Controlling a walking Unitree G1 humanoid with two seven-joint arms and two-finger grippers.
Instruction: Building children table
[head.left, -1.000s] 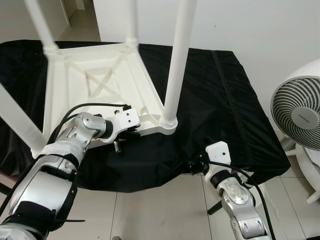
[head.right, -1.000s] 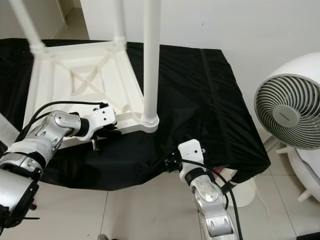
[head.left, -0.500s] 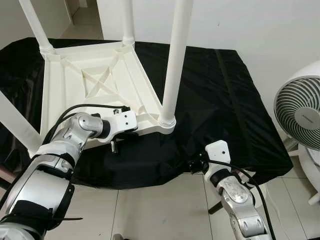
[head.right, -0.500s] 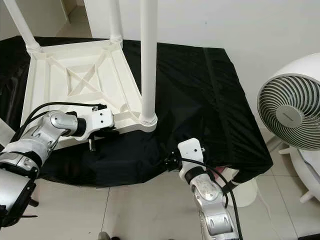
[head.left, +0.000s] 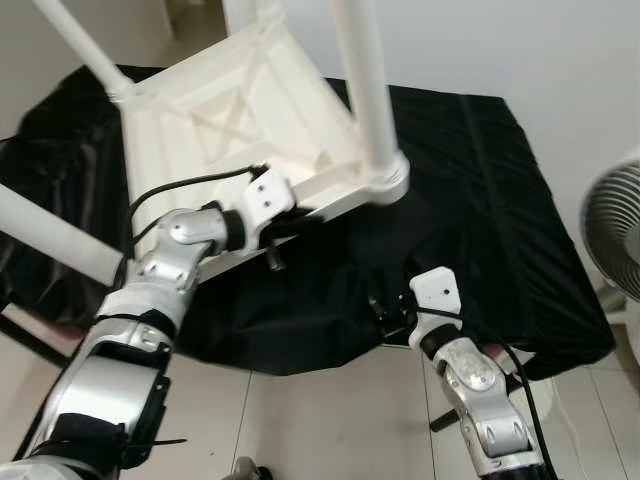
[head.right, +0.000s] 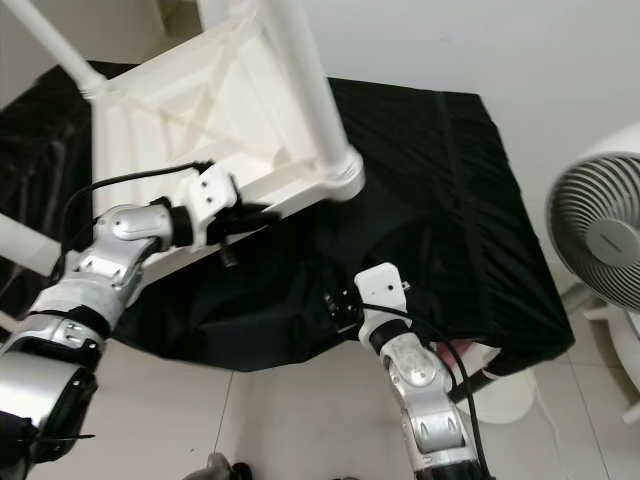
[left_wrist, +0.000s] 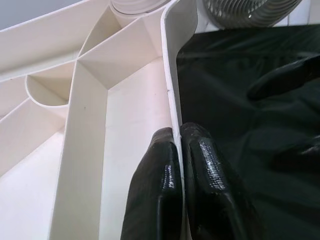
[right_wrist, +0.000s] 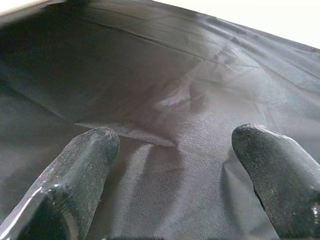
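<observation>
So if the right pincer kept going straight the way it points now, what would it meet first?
Most likely the black cloth. The right pincer is open and aimed at the fabric close ahead, with nothing between its fingers and the cloth. Exact depth is unclear.

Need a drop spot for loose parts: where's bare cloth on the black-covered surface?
Free: black cloth between the upturned white children's table and the fan. Smaller patch along the near edge around the open right end effector. Crowded: robot's left side, where the table frame and legs sit and the left end effector pinches the table rim.
</observation>
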